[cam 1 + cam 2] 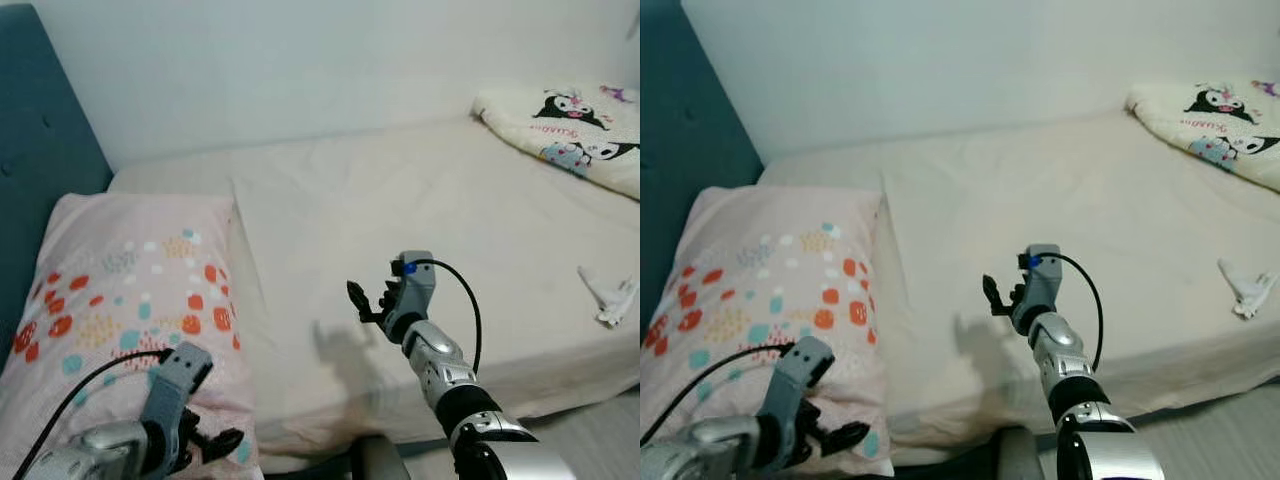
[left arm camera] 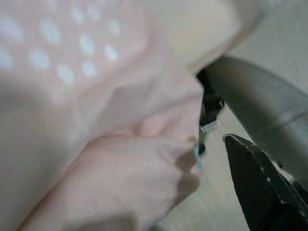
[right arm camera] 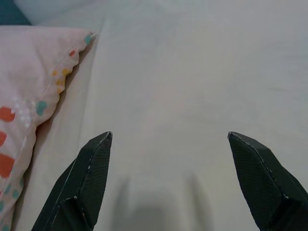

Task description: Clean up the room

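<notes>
While the right gripper (image 3: 168,180) hovers above the middle of the bed (image 1: 420,200), its two black fingers (image 3: 89,180) stand spread wide apart with nothing between them, aimed at bare cream sheet just beside the pillow's scalloped edge. At the near left, the left gripper (image 1: 215,440) sits at the front corner of the pink pillow (image 1: 130,290). Its wrist view shows bunched pink pillow fabric (image 2: 125,159) clear of the one dark finger (image 2: 260,183) in view, but whether the other finger is against the cloth cannot be told.

That pillow, printed with red, teal and yellow spots, lies at the head end of the bed, against a teal padded headboard (image 1: 40,140). A cream sheet covers the mattress and shows light creasing. At the far right corner lies a folded white blanket (image 1: 570,125) bearing black-and-pink cartoon figures. Near the right front edge of the bed rests a small crumpled white item (image 1: 610,298), well apart from both grippers. A pale wall (image 1: 300,60) runs behind the bed.
</notes>
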Controlling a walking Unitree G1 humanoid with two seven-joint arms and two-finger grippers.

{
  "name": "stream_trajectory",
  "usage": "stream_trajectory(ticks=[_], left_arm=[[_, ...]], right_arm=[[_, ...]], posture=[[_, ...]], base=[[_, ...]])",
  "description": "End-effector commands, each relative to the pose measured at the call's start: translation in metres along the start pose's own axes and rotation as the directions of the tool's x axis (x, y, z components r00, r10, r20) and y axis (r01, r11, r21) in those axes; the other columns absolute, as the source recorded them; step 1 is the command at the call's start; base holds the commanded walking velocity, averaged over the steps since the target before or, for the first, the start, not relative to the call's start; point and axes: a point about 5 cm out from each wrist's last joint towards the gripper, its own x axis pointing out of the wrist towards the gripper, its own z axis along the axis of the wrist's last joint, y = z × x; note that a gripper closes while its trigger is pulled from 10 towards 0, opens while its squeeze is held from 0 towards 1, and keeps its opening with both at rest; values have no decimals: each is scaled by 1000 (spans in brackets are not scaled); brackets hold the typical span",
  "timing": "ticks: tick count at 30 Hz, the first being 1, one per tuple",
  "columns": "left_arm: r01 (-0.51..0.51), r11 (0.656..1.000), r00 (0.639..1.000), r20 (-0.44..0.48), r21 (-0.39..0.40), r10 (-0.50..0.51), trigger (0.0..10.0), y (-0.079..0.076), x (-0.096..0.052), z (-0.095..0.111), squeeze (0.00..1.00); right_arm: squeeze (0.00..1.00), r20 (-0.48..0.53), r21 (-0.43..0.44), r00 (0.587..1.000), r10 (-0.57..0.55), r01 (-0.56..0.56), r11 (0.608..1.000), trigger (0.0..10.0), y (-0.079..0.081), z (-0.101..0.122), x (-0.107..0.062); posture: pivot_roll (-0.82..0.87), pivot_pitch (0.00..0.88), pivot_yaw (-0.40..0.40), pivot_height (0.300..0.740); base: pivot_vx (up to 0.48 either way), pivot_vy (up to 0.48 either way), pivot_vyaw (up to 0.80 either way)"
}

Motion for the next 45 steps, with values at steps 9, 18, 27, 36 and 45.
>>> stream_trajectory(ticks=[9, 18, 27, 36, 45], left_arm=[[179, 908, 914, -406, 380, -10, 10000, -1, -39, -41, 0], [265, 900, 821, -570, 346, -23, 10000, -13, -52, -58, 0], [325, 855, 844, -531, 405, -70, 10000, -11, -74, -39, 0], [403, 706, 863, -499, 582, -82, 10000, -19, -98, -11, 0], [167, 723, 983, -59, 670, -173, 10000, -20, -99, 58, 0]], right_arm=[[0, 0, 21, 1000, -11, 11, 1000, 10000, 1, -4, -1], [0, 6, 25, 1000, -15, 15, 1000, 10000, 1, -3, -1], [0, 2, 24, 1000, -19, 19, 1000, 10000, -1, -3, -2], [0, 19, 22, 1000, -18, 17, 1000, 10000, -1, 0, -1], [0, 46, 8, 999, -10, 10, 1000, 10000, -3, 2, -3]], posture=[[-101, 0, -1, 606], [-105, 0, 6, 606], [-105, 0, -2, 606], [-106, 0, 1, 606], [-109, 0, -1, 635]], base=[[0, 0, 0], [0, 0, 0], [0, 0, 0], [0, 0, 0], [0, 0, 0]])
